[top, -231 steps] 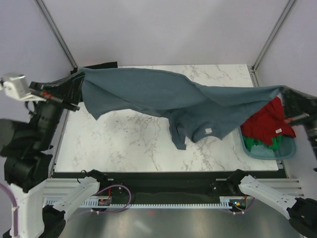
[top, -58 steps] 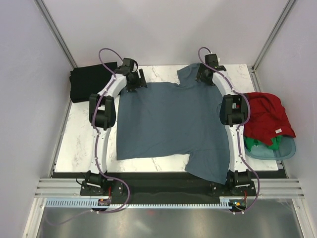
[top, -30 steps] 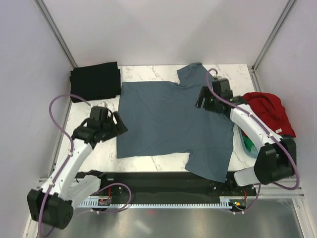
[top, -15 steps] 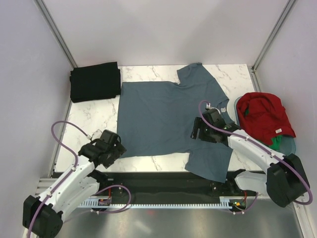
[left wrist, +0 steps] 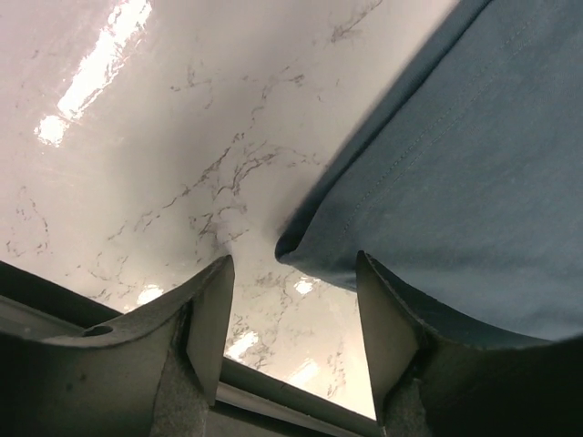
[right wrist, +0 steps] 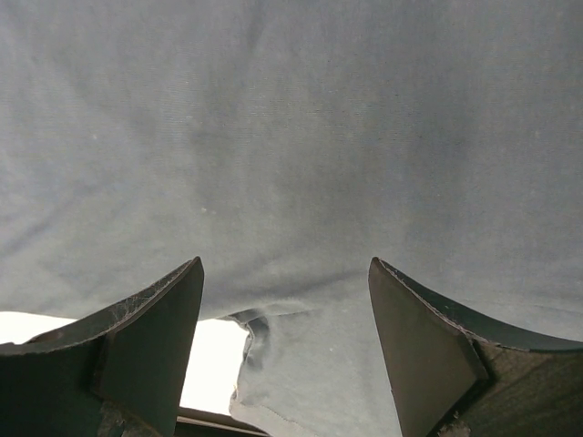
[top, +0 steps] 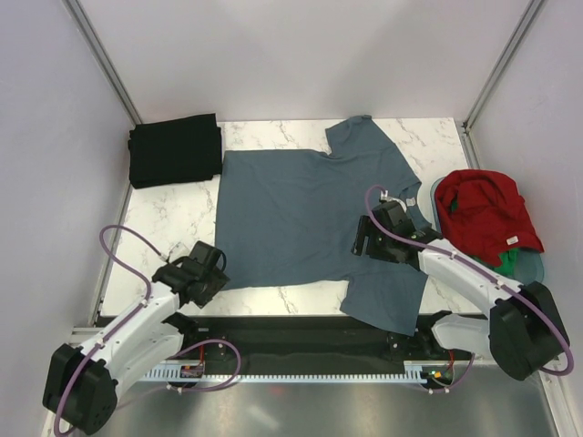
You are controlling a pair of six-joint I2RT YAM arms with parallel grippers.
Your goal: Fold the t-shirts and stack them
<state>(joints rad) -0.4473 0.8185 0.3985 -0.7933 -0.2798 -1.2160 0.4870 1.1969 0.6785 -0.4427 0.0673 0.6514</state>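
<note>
The slate blue-grey t-shirt (top: 310,214) lies spread flat on the marble table (top: 173,223). Its near right sleeve (top: 387,300) hangs over the front edge. My left gripper (top: 217,273) stands open at the shirt's near left corner. In the left wrist view that corner (left wrist: 305,238) sits between the left gripper's open fingertips. My right gripper (top: 363,244) hovers open over the shirt. In the right wrist view the right gripper (right wrist: 284,269) is above the seam where sleeve meets body (right wrist: 273,314). A folded black t-shirt (top: 175,150) lies at the far left.
A red t-shirt (top: 487,214) is heaped on the pale blue tub (top: 536,271) at the right edge, with a green one (top: 512,264) showing beneath it. A black rail (top: 301,332) runs along the table's front edge. Slanted frame posts stand at both far corners.
Both arms swung from the shirt's far side to its near side. In the last half second the left gripper crept closer to the near left corner; the right one barely moved.
</note>
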